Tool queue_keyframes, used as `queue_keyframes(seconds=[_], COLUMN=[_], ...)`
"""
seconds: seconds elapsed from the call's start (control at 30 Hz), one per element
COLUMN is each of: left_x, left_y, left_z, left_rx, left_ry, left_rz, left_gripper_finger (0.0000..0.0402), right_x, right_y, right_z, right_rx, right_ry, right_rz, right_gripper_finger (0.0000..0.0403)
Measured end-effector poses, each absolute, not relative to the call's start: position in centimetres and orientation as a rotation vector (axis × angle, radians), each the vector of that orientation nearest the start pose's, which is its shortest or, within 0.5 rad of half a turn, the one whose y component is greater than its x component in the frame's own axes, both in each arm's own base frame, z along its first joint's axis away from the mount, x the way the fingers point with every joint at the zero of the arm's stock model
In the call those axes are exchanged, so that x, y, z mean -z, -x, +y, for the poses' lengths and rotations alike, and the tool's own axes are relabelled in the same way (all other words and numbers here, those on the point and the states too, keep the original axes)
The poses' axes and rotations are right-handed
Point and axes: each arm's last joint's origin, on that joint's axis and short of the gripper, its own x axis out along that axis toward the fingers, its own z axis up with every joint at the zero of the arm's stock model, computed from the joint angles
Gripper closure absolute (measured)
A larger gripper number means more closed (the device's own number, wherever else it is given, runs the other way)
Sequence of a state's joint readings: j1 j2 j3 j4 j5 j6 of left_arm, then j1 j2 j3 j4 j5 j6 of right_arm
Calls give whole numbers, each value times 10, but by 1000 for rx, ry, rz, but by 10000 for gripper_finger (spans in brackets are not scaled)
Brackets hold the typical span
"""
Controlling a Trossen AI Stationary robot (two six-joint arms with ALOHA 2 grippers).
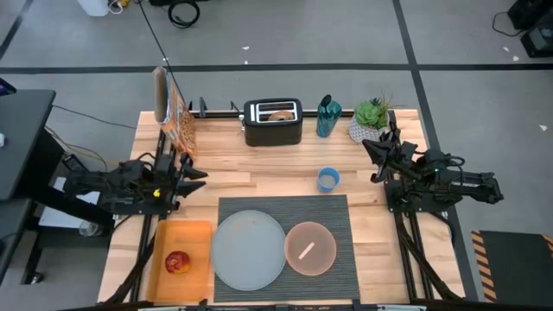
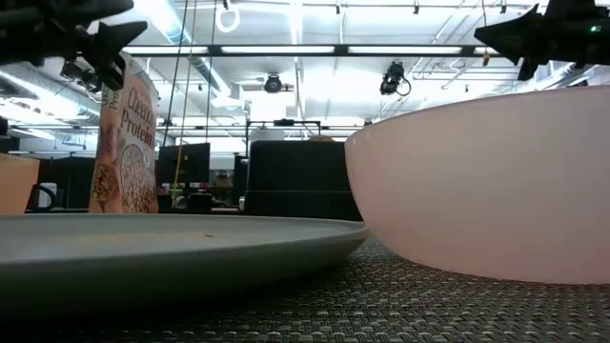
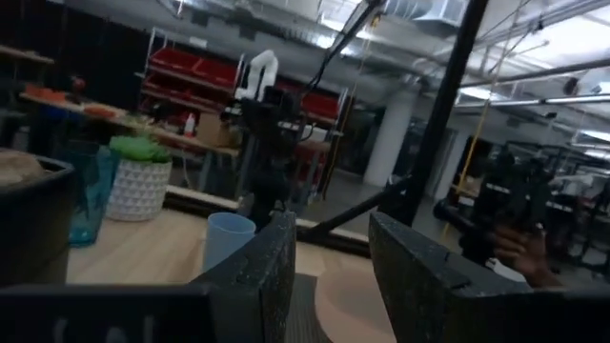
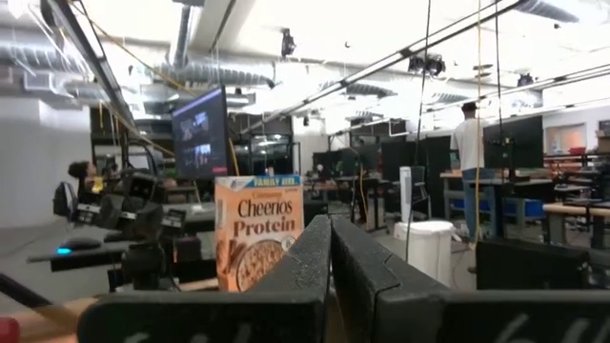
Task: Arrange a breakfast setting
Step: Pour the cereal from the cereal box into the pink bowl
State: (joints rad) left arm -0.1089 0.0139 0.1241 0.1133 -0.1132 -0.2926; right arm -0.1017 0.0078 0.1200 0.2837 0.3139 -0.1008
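Note:
The dark ribbed placemat (image 1: 333, 216) lies at the table's near middle. On it rest the pale grey plate (image 1: 249, 250) and the pink bowl (image 1: 313, 244), which holds a pale spoon (image 1: 307, 251). The red apple (image 1: 178, 263) sits on the orange tray (image 1: 192, 233). A bagel (image 1: 281, 113) sticks up from the black toaster (image 1: 273, 130). The cereal box (image 4: 258, 233) stands upright at the far left. My left gripper (image 3: 334, 224) hovers open and empty at the left edge. My right gripper (image 4: 331, 224) hovers shut at the right edge.
A small blue cup (image 1: 327, 179) stands just beyond the placemat. A teal bottle (image 1: 327, 117) and a potted plant (image 1: 371, 117) stand at the far right, beside the toaster. Bare wood lies between the placemat and the toaster. People show in the room beyond.

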Motion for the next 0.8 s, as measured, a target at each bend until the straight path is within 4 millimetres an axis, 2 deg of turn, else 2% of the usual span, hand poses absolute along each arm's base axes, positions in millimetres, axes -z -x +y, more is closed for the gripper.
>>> queue_keyframes(seconds=[0.1,0.27,0.4,0.5,0.67,0.8], left_x=[-230,-278,-313,-333,-349,-338], left_y=[-84,-77,-83,-93,-98,-94], left_z=[-8,-10,-16,-25,-36,-37], left_rx=[-29,-134,-248,-334,-442,-618], left_ry=[341,315,264,215,337,505], left_rz=[-207,-227,-132,2,276,555], left_gripper_finger=[260,260,260,260,260,260], right_x=[-232,-241,-243,-243,-240,-237], right_y=[-78,-74,-72,-72,-76,-83], right_z=[-17,-17,-17,-18,-18,-17], right_rx=[430,432,426,456,443,384], right_ry=[50,36,-40,-72,-139,-144], right_rz=[-404,-512,-556,-558,-536,-486], right_gripper_finger=[385,385,385,385,385,385])
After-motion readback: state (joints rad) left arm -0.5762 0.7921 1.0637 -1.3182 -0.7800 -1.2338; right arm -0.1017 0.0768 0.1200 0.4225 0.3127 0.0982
